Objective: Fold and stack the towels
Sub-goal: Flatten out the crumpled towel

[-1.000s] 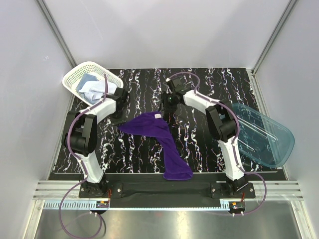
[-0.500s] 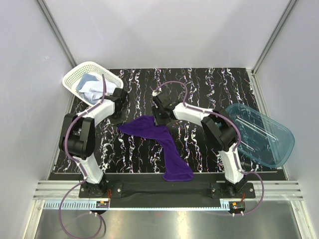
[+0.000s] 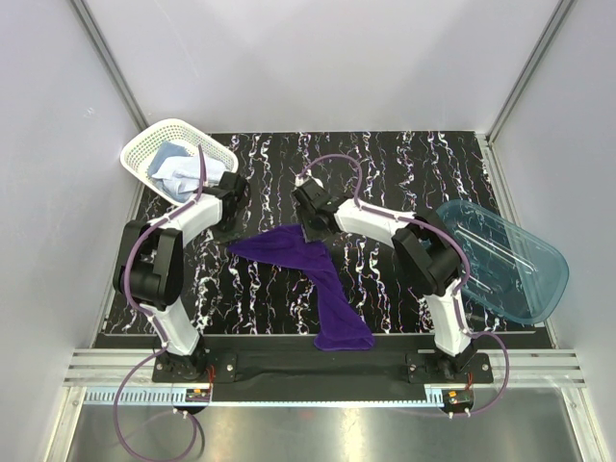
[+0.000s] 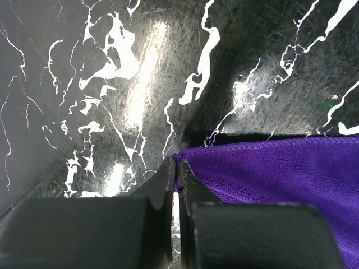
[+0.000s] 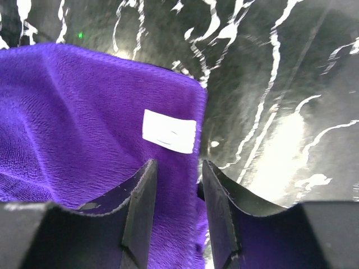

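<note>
The deep purple towel lies spread on the black marbled table, running from the left middle to the near edge. My left gripper is shut on its left corner; its jaws pinch the hem. My right gripper is open and straddles the towel's far corner, with the towel's edge and white label between its fingers. The light blue towel lies bunched in the basket with paler cloth beside it; the white towel does not show clearly.
The white lattice basket sits tilted at the far left corner of the table. The translucent blue tub rests at the right edge. Grey walls close in the left, right and back.
My right gripper has moved a little nearer at the towel's far corner. The towel's far edge has sunk flatter. The left gripper has barely moved.
</note>
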Controlling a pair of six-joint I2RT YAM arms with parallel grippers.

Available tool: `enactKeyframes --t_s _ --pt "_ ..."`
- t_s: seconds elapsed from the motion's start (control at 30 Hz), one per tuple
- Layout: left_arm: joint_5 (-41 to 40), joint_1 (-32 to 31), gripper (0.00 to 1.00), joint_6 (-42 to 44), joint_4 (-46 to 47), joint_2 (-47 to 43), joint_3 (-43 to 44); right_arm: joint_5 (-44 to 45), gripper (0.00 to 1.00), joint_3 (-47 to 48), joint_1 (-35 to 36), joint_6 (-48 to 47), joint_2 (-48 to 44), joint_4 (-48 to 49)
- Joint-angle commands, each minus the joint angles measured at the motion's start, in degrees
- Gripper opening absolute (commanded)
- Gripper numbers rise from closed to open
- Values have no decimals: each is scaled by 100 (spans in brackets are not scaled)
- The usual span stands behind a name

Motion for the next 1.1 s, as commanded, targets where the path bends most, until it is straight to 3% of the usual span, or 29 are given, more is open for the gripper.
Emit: enactKeyframes --t_s 0.0,0.53,0.73,1.0,1.03,1.07 --pt "-199 -13 0 -65 142 -177 -38 63 45 451 -184 -77 -162 -283" --pt "-94 -83 0 -73 282 -45 -21 -885 44 1436 -527 -42 892 -283" --pt "-85 -109 0 -82 291 -53 -30 -816 41 1280 -519 98 920 -398" --pt "3 -188 0 -135 352 -36 -21 -860 22 936 -501 187 761 -319" --pt "38 -197 0 -126 361 -53 -21 -860 18 962 -501 187 787 -301" --pt "73 -189 0 -100 422 -79 -12 -825 7 988 -510 160 788 -310"
